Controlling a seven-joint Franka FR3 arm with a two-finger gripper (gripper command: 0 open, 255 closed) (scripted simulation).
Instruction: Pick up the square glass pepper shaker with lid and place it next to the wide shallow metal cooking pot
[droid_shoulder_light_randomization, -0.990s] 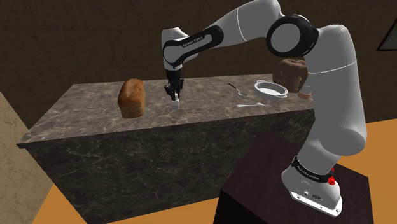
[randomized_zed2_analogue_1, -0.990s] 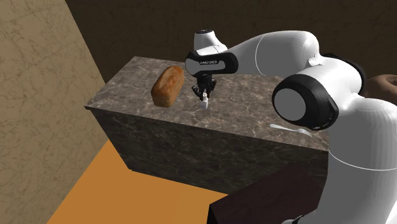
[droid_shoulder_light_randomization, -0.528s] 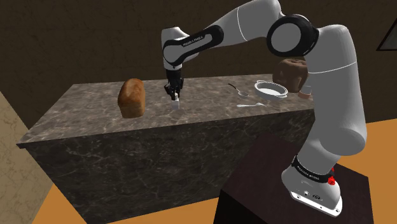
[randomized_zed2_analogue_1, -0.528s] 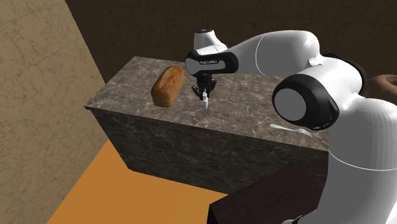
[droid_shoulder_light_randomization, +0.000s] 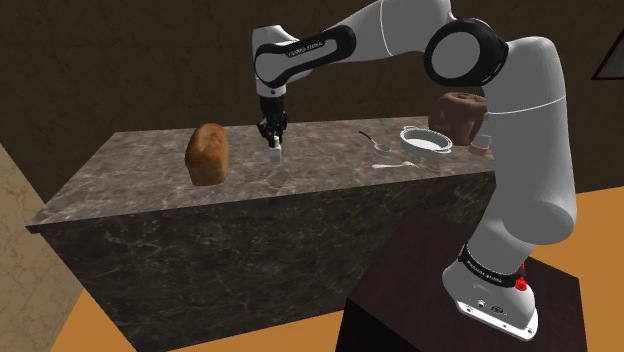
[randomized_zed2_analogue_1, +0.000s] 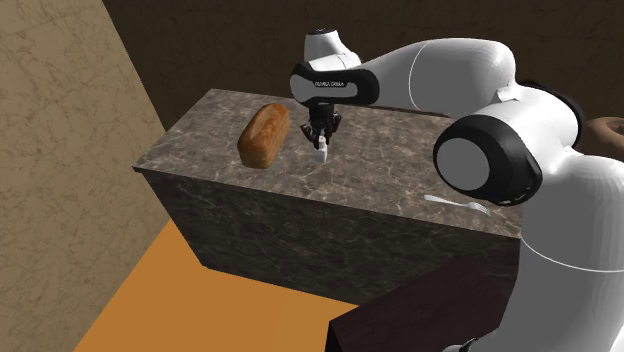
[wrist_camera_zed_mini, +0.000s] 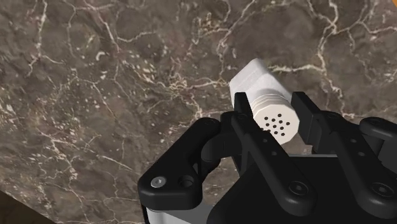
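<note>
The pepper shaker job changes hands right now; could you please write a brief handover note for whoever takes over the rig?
The gripper is shut on the white square shaker with a ribbed, perforated lid, clasped near the lid.
The shaker seems to hang slightly above the dark marbled counter, beside the brown bread loaf.
The wide shallow metal pot stands near the counter's end at the shoulder view's right, well apart from the shaker.
Done: grasp and, apparently, lift-off.
Left: carry to the pot, set down beside it, release.
</note>
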